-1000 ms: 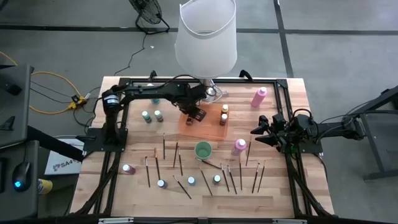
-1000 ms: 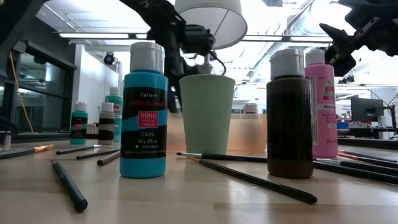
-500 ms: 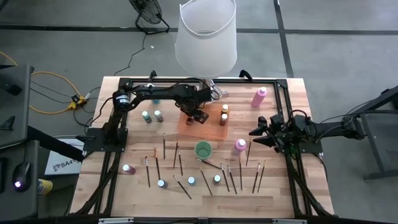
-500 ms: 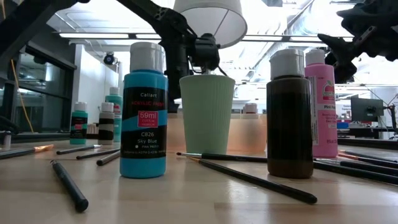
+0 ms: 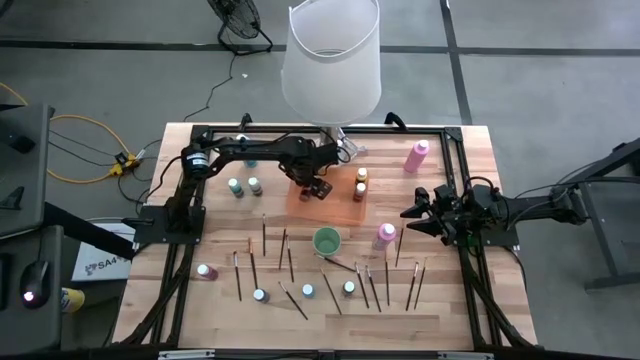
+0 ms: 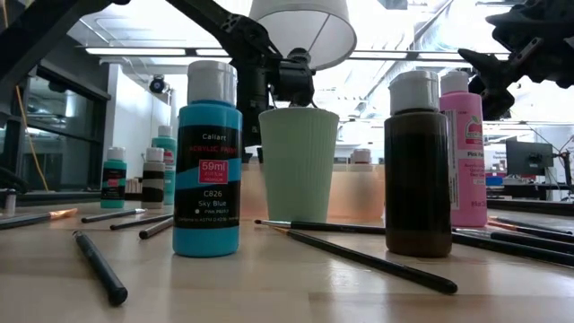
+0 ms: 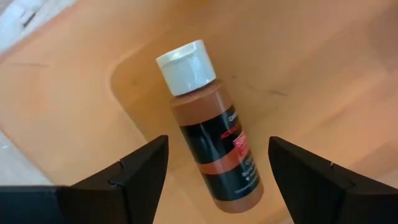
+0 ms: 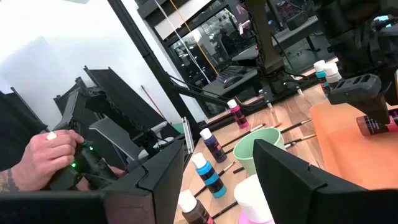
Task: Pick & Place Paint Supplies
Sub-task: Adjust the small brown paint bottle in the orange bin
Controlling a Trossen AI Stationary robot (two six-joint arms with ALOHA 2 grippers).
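The left gripper [image 7: 214,163] now stands with its jaws wide, one on each side of a brown paint bottle [image 7: 211,132] – half a second ago the arm was already at this place over the orange tray [image 5: 345,208], and a second ago it was higher. In the left wrist view the bottle lies on its side on the tray floor, white cap pointing away from the fingers [image 7: 134,174], and it seems free of both of them. I judge that the bottle already lay in the tray, and the open gripper has come down to grasp it.

The tray sits near the far edge of the table [image 5: 450,310], in front of the lamp [image 5: 332,60]. Two more small bottles [image 5: 360,183] stand at the tray's right side.

The right gripper [image 5: 412,212] waits above the right edge of the table – its jaws are partly apart and hold nothing.

Many brushes [image 5: 264,238] and small bottles, a green cup [image 5: 326,241] and a pink bottle [image 5: 384,235] are not yet moved – much work remains.
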